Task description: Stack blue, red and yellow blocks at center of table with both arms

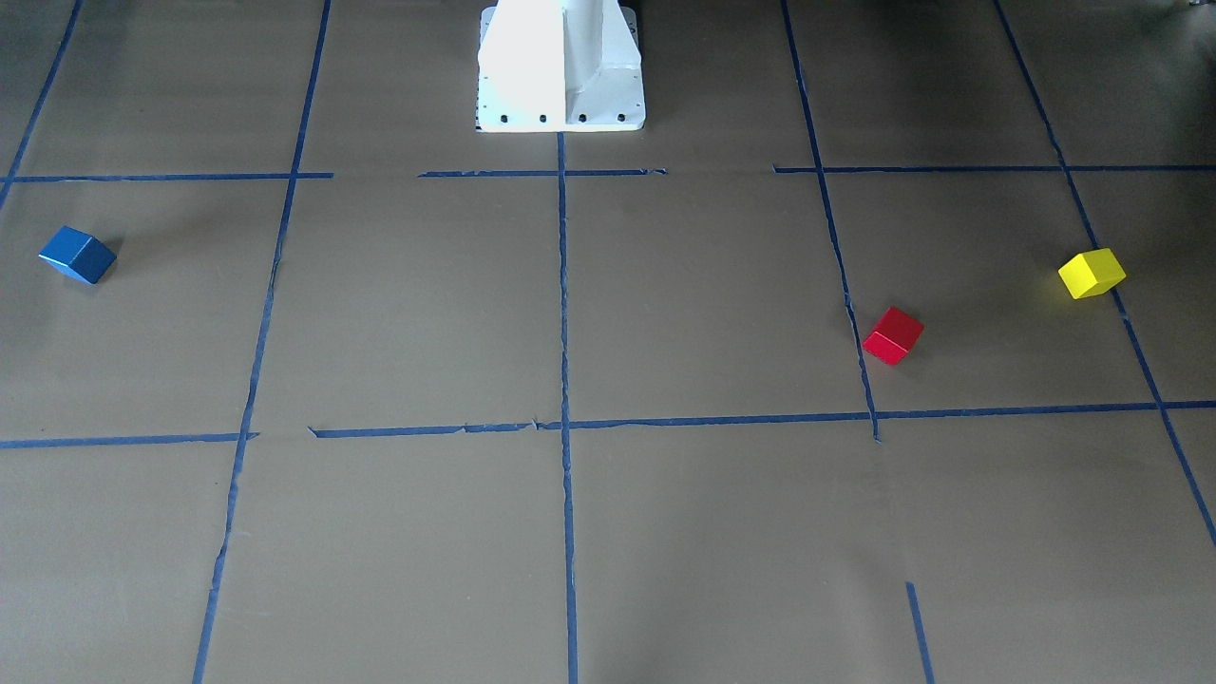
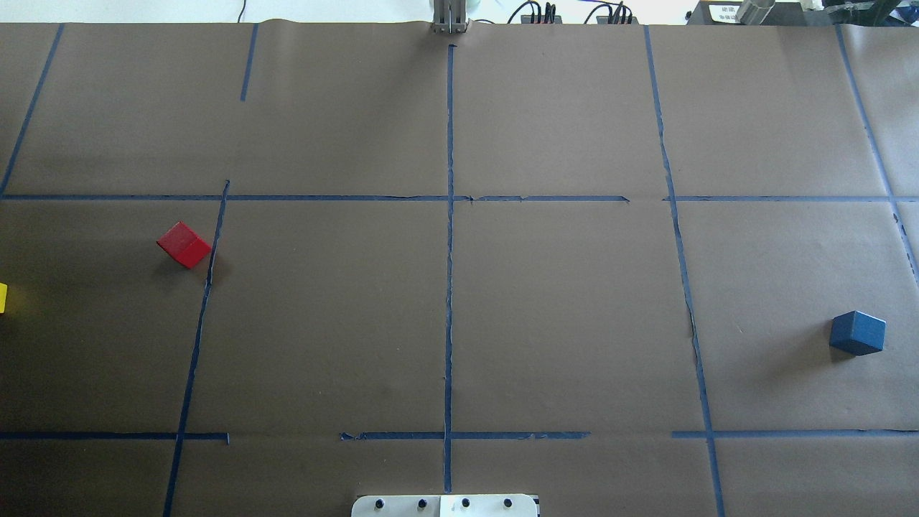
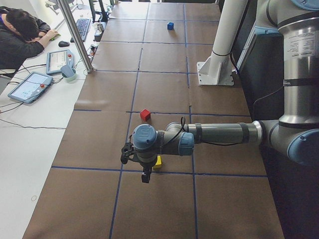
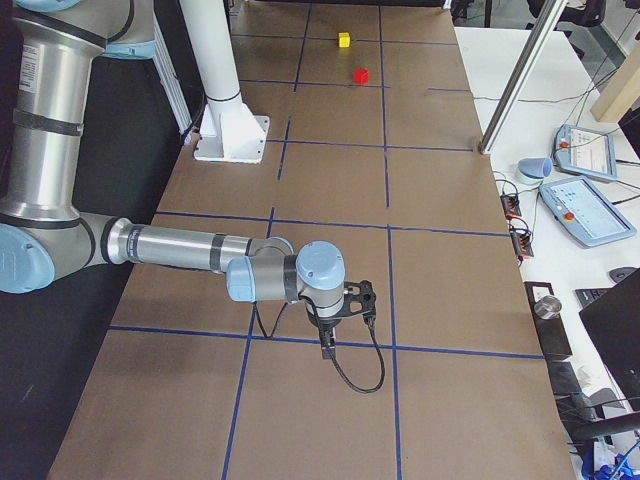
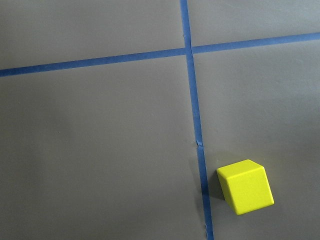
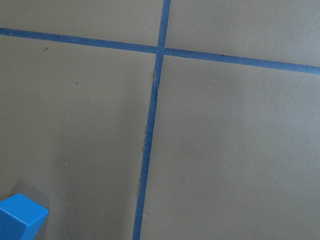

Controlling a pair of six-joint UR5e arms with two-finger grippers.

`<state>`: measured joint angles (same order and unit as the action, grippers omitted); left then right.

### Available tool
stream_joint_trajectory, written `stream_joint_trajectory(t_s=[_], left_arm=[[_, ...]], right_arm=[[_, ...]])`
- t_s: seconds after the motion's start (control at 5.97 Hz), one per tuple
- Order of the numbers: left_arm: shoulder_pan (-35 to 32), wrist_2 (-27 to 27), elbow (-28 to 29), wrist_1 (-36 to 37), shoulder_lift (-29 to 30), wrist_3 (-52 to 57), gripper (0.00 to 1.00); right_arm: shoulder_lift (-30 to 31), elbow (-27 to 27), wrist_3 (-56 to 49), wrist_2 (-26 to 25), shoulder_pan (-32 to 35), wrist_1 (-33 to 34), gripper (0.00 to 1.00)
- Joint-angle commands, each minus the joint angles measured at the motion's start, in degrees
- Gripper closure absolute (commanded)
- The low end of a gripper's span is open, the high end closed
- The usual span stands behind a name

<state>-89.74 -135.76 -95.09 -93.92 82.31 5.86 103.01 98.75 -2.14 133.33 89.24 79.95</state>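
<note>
Yellow block askew to tape line

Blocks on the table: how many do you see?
3: blue block on the robot's right side, red block on its left, yellow block farther left. None looks hidden.

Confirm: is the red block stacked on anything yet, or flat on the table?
Not stacked. The red block sits alone, flat on the table, apart from the yellow block and blue block.
</note>
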Motion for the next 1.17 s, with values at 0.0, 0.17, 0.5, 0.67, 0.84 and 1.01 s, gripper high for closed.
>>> stream_joint_trajectory(t_s=[0.0, 0.17, 0.5, 0.67, 0.84, 1.01], left_arm=[[0.0, 0.0, 0.0, -0.2, 0.0, 0.1, 0.0], [0.0, 0.0, -0.2, -0.3, 0.0, 0.1, 0.0], [0.1, 0.0, -0.3, -0.4, 0.0, 0.1, 0.0], [0.2, 0.0, -0.4, -0.4, 0.0, 0.1, 0.0], [0.2, 0.0, -0.6, -0.4, 0.0, 0.0, 0.0], [0.2, 0.0, -0.8, -0.4, 0.0, 0.0, 0.0]], right_arm=[[0.0, 0.0, 0.0, 0.1, -0.1, 0.0, 0.0], [0.0, 0.0, 0.1, 0.4, -0.3, 0.0, 0.0], [0.0, 1.2, 17.6, 2.0, -4.8, -8.3, 0.0], [0.3, 1.2, 35.4, 1.6, -10.9, -20.0, 0.0], [0.7, 2.7, 47.5, 0.9, -14.8, -23.4, 0.01], [3.2, 6.0, 53.2, -2.6, -19.1, -23.5, 0.02]])
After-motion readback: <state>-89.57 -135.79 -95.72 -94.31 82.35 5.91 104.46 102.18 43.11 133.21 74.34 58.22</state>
